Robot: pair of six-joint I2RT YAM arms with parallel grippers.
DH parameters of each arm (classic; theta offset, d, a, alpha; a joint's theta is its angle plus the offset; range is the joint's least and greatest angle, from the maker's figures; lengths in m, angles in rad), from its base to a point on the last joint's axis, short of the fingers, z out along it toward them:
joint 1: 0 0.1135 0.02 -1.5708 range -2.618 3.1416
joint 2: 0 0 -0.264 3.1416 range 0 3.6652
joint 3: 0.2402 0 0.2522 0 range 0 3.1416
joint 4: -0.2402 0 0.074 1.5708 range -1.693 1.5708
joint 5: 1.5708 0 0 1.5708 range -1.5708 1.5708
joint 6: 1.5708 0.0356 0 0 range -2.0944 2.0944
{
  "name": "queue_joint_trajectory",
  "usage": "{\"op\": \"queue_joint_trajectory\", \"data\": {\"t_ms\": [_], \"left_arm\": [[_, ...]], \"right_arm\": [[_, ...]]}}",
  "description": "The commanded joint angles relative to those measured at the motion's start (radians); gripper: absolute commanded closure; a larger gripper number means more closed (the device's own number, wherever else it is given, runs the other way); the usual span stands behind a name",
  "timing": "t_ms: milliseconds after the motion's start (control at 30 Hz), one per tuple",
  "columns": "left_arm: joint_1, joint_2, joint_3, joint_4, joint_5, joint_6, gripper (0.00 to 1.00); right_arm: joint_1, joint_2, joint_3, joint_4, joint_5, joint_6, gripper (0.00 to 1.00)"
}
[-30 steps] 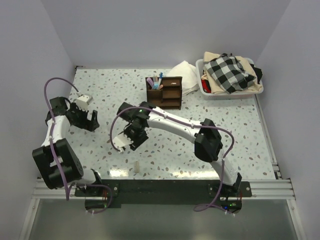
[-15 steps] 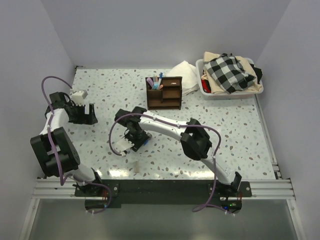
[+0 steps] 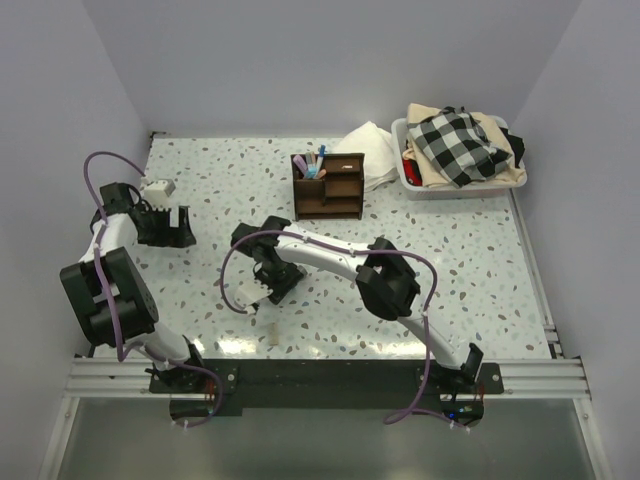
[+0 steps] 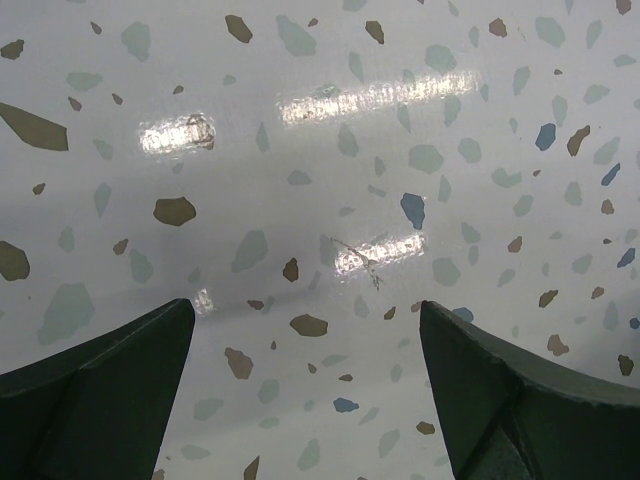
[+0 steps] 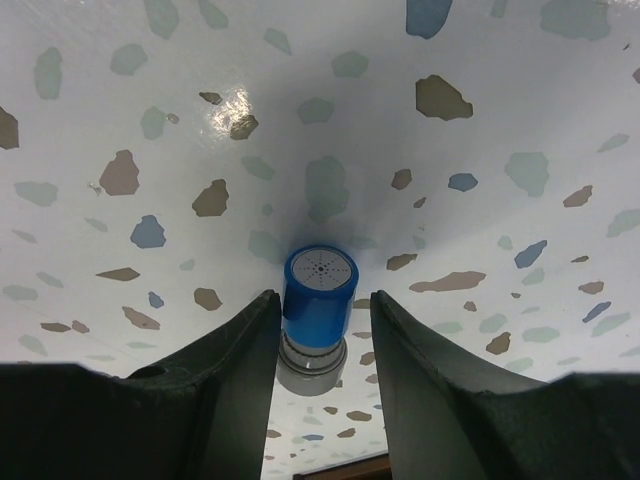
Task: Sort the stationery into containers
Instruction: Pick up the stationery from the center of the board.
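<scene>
While my right claw (image 5: 322, 298) was still closing around the blue marker (image 5: 320, 272), capped end protruding beyond the jaws, well in front and left of the organizer (image 3: 328, 187), I judged that the marker could pivot or slip free in transit and miss the organizer's openings.

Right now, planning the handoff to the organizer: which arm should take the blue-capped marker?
Right: the right gripper flanks the blue-capped marker. The left gripper hangs open over speckled table, away from it.
</scene>
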Motion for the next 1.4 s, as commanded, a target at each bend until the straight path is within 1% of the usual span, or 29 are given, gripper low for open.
{"op": "queue_joint_trajectory", "data": {"t_ms": [0,233,567,600,667,700,767,800,933,967,1000,1033,1067,1100,1133,1167,1200,1233,1267,1300,1333,1367], "left_arm": [[0.004,-0.004,0.037,0.01,0.029,-0.014,0.0],[0.004,-0.014,0.033,0.005,0.012,-0.005,0.0],[0.004,-0.004,0.05,0.003,0.014,-0.02,0.0],[0.004,-0.005,0.051,0.003,0.015,-0.022,0.0],[0.003,-0.007,0.06,0.002,0.015,-0.027,0.0],[0.001,-0.007,0.065,-0.001,0.017,-0.027,0.0],[-0.007,-0.007,0.083,-0.018,0.022,-0.019,0.0],[-0.011,-0.005,0.093,-0.024,0.022,-0.013,0.0],[-0.036,0.012,0.145,-0.061,0.034,0.019,0.0],[-0.057,0.022,0.171,-0.07,0.038,0.026,0.0],[-0.069,0.027,0.185,-0.079,0.042,0.035,0.0],[-0.086,0.03,0.195,-0.098,0.055,0.061,0.0],[-0.134,0.027,0.208,-0.111,0.078,0.096,0.0],[-0.163,0.019,0.209,-0.124,0.095,0.133,0.0],[-0.192,0.003,0.19,-0.103,0.092,0.165,0.0],[-0.25,-0.036,0.174,-0.08,0.085,0.173,0.0],[-0.286,-0.054,0.16,-0.057,0.063,0.174,0.0],[-0.321,-0.071,0.143,-0.017,-0.016,0.182,0.0],[-0.402,-0.097,0.139,0.0,-0.079,0.194,0.0],[-0.434,-0.117,0.128,0.029,-0.174,0.203,0.0],[-0.491,-0.138,0.082,0.131,-0.357,0.211,0.0],[-0.545,-0.178,0.067,0.172,-0.407,0.228,0.0]], "right_arm": [[0.002,0.003,0.017,-0.012,0.031,0.043,0.55],[0.002,0.021,0.004,-0.004,0.032,0.091,0.58],[-0.001,0.047,-0.03,0.02,0.011,0.161,0.59],[-0.001,0.047,-0.032,0.028,0.005,0.175,0.69],[-0.007,0.05,-0.017,0.028,-0.018,0.195,0.8],[-0.012,0.05,-0.004,0.019,-0.026,0.219,0.89],[-0.037,0.044,0.051,0.007,-0.062,0.25,0.96],[-0.052,0.033,0.075,-0.001,-0.078,0.29,1.0],[-0.162,-0.008,0.23,-0.038,-0.17,0.4,1.0],[-0.184,-0.02,0.243,-0.027,-0.209,0.423,1.0],[-0.208,-0.065,0.249,-0.01,-0.233,0.481,1.0],[-0.262,-0.091,0.237,0.014,-0.259,0.514,1.0],[-0.291,-0.12,0.218,0.045,-0.292,0.551,1.0],[-0.323,-0.158,0.189,0.142,-0.353,0.656,1.0],[-0.392,-0.23,0.107,0.21,-0.395,0.721,1.0],[-0.429,-0.259,0.077,0.312,-0.427,0.782,1.0],[-0.46,-0.272,0.068,0.335,-0.478,0.875,1.0],[-0.504,-0.271,0.091,0.338,-0.489,0.902,1.0],[-0.523,-0.274,0.099,0.346,-0.501,0.913,1.0],[-0.538,-0.277,0.099,0.359,-0.515,0.934,1.0],[-0.57,-0.281,0.102,0.376,-0.536,0.95,1.0],[-0.587,-0.278,0.111,0.401,-0.55,0.968,1.0]]}}
